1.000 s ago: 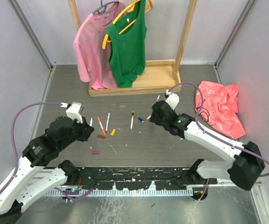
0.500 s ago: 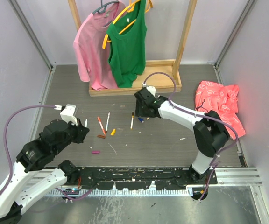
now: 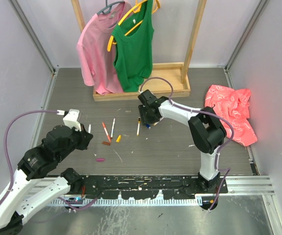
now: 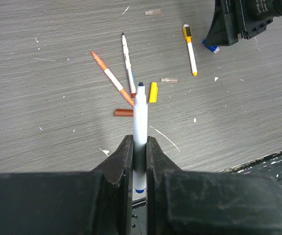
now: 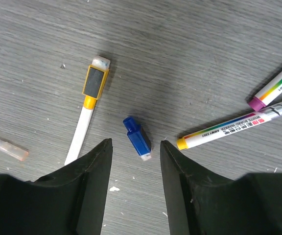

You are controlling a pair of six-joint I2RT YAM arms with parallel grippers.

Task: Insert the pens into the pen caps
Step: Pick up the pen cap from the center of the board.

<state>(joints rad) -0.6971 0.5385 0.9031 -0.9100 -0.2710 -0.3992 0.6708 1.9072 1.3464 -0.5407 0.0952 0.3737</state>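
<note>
My left gripper [image 4: 140,147] is shut on a white pen [image 4: 140,112] whose dark blue tip points away from me. In the top view that pen [image 3: 89,128] sticks out of the left gripper [image 3: 84,137] at the left. The right gripper [image 5: 136,144] stands open low over a blue pen cap [image 5: 137,137], one finger on each side and neither touching it. In the top view the right gripper [image 3: 146,117] is at mid-table, with the blue cap [image 3: 148,126] just showing. Loose on the table lie an orange pen [image 4: 112,78], a black-tipped pen [image 4: 128,63], a yellow cap [image 4: 152,92] and a brown cap [image 4: 123,112].
A yellow-capped pen [image 5: 89,103] lies left of the blue cap, and two more pens [image 5: 229,128] lie to its right. A magenta cap [image 3: 100,159] sits near the front. A wooden clothes rack [image 3: 141,88] stands behind and a red cloth [image 3: 231,112] lies at the right.
The right arm has moved slightly left and down to stand over the blue cap. The left arm drew back slightly with its pen.
</note>
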